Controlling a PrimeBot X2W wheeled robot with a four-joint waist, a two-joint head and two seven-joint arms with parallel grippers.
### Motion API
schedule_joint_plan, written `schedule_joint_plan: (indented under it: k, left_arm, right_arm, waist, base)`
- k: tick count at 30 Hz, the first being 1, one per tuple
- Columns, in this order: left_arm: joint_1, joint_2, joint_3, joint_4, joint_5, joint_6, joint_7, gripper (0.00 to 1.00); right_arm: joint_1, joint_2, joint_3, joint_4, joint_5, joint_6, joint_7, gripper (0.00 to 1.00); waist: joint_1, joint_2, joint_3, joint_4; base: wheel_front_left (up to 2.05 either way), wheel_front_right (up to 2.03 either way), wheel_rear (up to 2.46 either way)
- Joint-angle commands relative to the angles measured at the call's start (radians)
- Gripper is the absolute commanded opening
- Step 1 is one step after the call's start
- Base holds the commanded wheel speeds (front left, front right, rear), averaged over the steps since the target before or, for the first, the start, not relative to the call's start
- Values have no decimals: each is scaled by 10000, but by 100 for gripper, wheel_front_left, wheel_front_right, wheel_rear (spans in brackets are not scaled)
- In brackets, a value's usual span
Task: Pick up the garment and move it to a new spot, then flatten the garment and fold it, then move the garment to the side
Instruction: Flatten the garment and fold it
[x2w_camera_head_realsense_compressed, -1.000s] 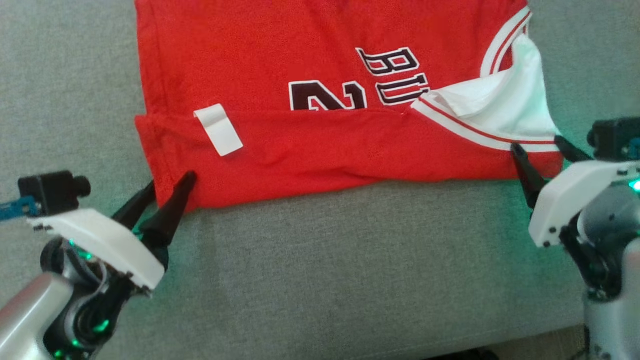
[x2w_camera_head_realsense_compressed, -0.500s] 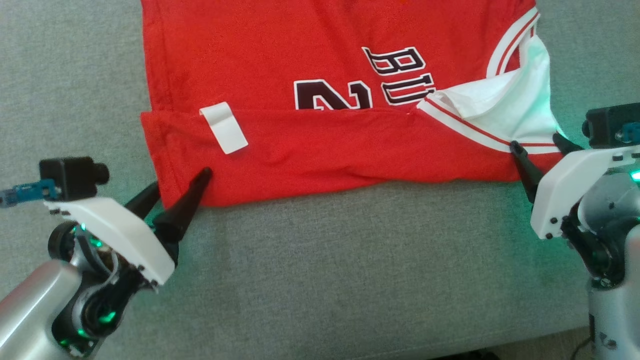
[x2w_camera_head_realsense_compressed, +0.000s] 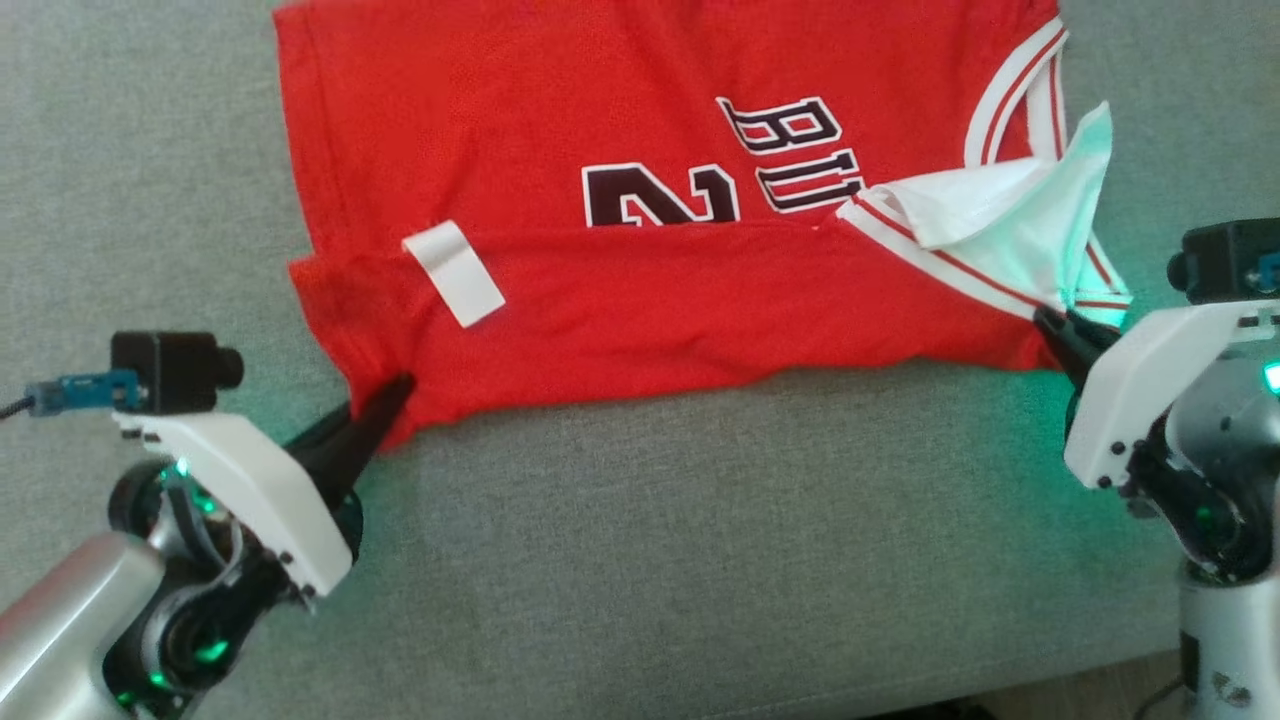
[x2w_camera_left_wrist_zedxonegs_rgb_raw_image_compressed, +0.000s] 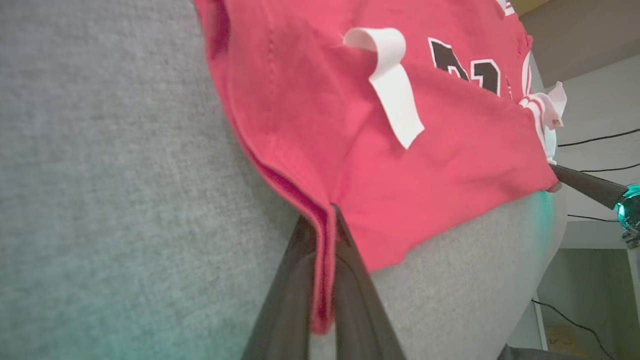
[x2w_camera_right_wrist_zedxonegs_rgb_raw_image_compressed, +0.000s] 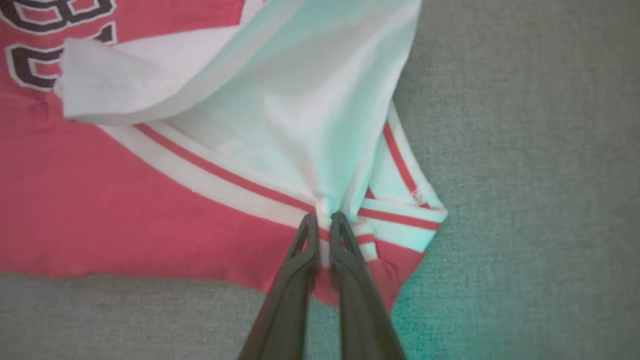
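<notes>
While one red jersey (x2w_camera_head_realsense_compressed: 640, 300) lies on grey cushion (x2w_camera_head_realsense_compressed: 700, 550), left tool (x2w_camera_head_realsense_compressed: 398, 388) clenched on its hem, right tool (x2w_camera_head_realsense_compressed: 1046, 322) clenched on its trim

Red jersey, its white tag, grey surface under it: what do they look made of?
Jersey: probably soft matte knit, cotton or polyester; it creases and drapes limply.
White tag: thin fabric label, likely; it curls.
Grey surface: woven upholstery cloth, matte; flecked weave shows.
</notes>
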Motion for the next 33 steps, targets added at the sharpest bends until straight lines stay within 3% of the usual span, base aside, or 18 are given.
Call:
schedule_joint_plan:
  k: [1,11,18,19,20,21,22,23,28,33]
  left_arm:
    - [232,490,110,-93,-151,-24,211,0]
    - [2000,1578,506,-2117,-960,108,-124,0]
    - [3261,1397,253,-2567,-1130,65,-837,0]
    - [3313,1323,188,-2522,-1102,30,-882,0]
    - [3319,1236,135,-2453,-1053,1,-930,0]
    - [3305,1111,109,-2367,-1003,5,-1014,10]
    - [3271,990,81,-2274,-928,19,-1096,44]
    - [3214,881,60,-2163,-810,46,-1189,100]
    - [2989,520,95,-1710,-299,266,-1671,100]
    - [2725,1006,918,-1846,149,787,-2298,100]
  right_arm:
    - [151,-140,87,-290,193,75,294,0]
    - [1783,-1933,-1088,-2008,1481,75,2678,0]
    - [3092,-2328,-1489,-2695,1767,75,3099,0]
    - [3160,-2358,-1422,-2680,1704,75,3002,22]
    - [3176,-2355,-1364,-2665,1651,75,2858,85]
    - [3165,-2330,-1344,-2627,1570,75,2706,100]
    - [3141,-2321,-1306,-2586,1477,75,2563,100]
    - [3110,-2307,-1251,-2553,1423,75,2436,100]
    - [2721,-2202,-1403,-2700,1357,75,1940,100]
    - [1325,-2346,-1646,-3644,1610,75,1796,100]
  waist:
    - [-1,0,-189,23]
    - [-1,0,-941,305]
    - [-1,0,-878,469]
    - [-1,0,-872,489]
    - [-1,0,-866,509]
    - [-1,0,-868,532]
    - [-1,0,-878,550]
    - [-1,0,-893,564]
    - [-1,0,-995,588]
    - [-1,0,-773,498]
  base:
    - [0,0,0]
    - [0,0,0]
    - [0,0,0]
    - [0,0,0]
    - [0,0,0]
    - [0,0,0]
    - [0,0,0]
    - [0,0,0]
    - [0,0,0]
    - [0,0,0]
